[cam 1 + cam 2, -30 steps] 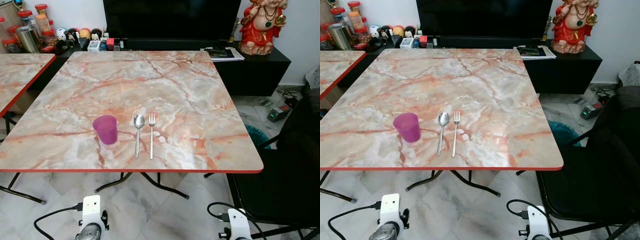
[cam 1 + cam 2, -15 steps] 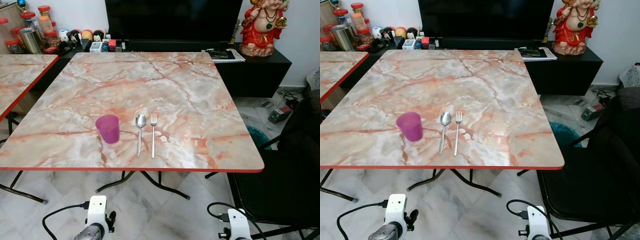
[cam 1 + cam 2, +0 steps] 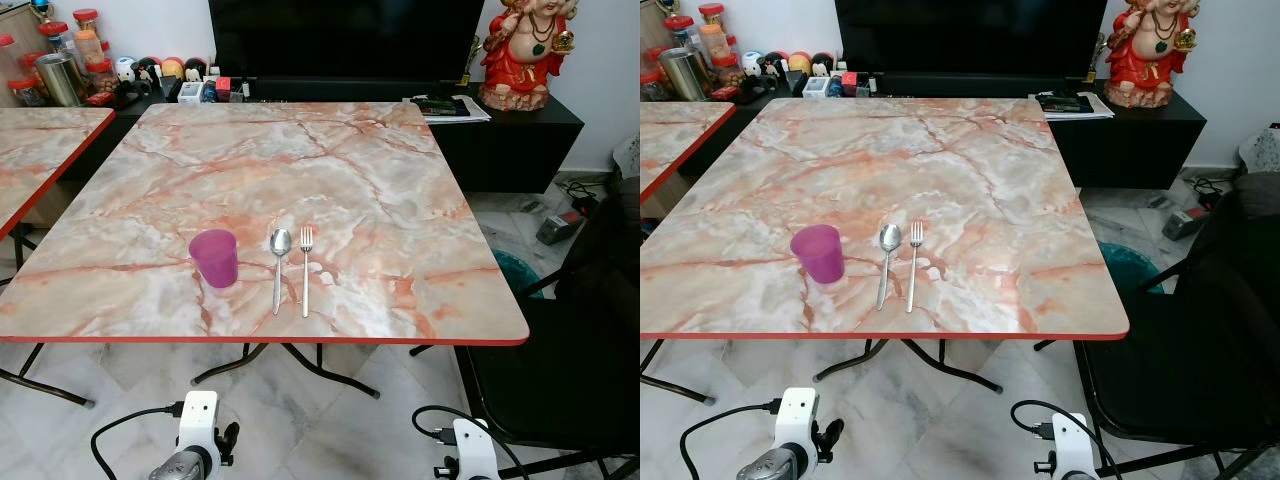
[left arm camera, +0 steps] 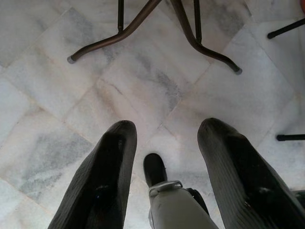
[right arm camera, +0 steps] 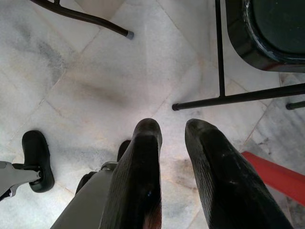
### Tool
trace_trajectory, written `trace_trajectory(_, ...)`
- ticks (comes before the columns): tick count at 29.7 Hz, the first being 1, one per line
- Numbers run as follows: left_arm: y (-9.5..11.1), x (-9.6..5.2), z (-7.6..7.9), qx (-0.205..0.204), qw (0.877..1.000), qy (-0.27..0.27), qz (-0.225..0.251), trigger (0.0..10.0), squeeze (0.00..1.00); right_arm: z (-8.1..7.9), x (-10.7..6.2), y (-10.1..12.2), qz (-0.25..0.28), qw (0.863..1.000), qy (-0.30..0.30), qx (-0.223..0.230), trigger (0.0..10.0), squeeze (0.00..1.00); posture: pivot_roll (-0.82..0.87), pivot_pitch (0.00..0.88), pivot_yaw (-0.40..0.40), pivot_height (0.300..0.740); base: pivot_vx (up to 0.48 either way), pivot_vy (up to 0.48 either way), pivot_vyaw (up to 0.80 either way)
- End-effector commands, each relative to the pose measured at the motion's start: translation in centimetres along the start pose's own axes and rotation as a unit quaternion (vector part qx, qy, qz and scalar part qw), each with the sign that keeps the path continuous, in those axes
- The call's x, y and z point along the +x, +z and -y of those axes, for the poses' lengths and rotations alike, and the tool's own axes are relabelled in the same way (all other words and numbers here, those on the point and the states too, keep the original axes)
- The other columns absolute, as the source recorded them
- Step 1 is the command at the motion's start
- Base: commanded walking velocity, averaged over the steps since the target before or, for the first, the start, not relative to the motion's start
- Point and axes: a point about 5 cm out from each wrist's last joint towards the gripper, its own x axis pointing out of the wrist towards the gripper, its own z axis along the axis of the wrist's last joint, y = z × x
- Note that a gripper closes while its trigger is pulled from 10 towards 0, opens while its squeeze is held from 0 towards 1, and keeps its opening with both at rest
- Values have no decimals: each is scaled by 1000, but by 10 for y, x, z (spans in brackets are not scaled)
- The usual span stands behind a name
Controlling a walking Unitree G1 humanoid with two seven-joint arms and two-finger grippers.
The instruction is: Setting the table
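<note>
While cutlery lies there, marble table (image 3: 330,170) fronts television (image 3: 345,40).

The second desk (image 3: 40,150) at the robot's left is cut off by the picture's edge, and so is the black chair (image 3: 590,370) at its right. The jars and small figures (image 3: 150,70) on the far shelf are too small to tell apart. The red statue (image 3: 520,50) loses its top to the frame.
</note>
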Motion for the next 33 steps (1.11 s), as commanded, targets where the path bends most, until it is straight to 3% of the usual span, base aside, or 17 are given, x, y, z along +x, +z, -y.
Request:
trace_trajectory(1, -1, 0, -3, 13, 1000, -2, -9, 10000, 0, 0, 0, 0, 1, 1000, -1, 9, 10000, 0, 43, 0, 1, 740, 0, 0, 0)
trace_trajectory(6, -1, 0, -6, 37, 999, 9, -26, 10000, 0, -1, 0, 0, 1, 1000, -1, 9, 10000, 0, 64, 0, -2, 740, 0, 0, 0)
trace_trajectory(9, -3, -1, -8, 2, 1000, 24, -19, 10000, 0, -1, 0, 0, 1, 1000, 0, 11, 10000, 0, 46, 0, 3, 740, 0, 0, 0)
trace_trajectory(14, -1, -1, -14, 61, 995, 68, -26, 10000, 0, -1, 0, 1, 3, 1000, -6, 16, 10000, 0, 46, 0, 5, 740, 0, 0, 0)
trace_trajectory(18, -3, -2, -20, 76, 989, 124, -40, 10000, 0, -1, 0, 1, 3, 1000, -6, 15, 10000, 0, 46, 0, 4, 740, 0, 0, 0)
trace_trajectory(33, -8, -7, -26, 20, 967, 252, -41, 10000, 0, -1, 0, 2, 4, 1000, -5, 12, 10000, 0, 66, 0, -3, 740, 0, 0, 0)
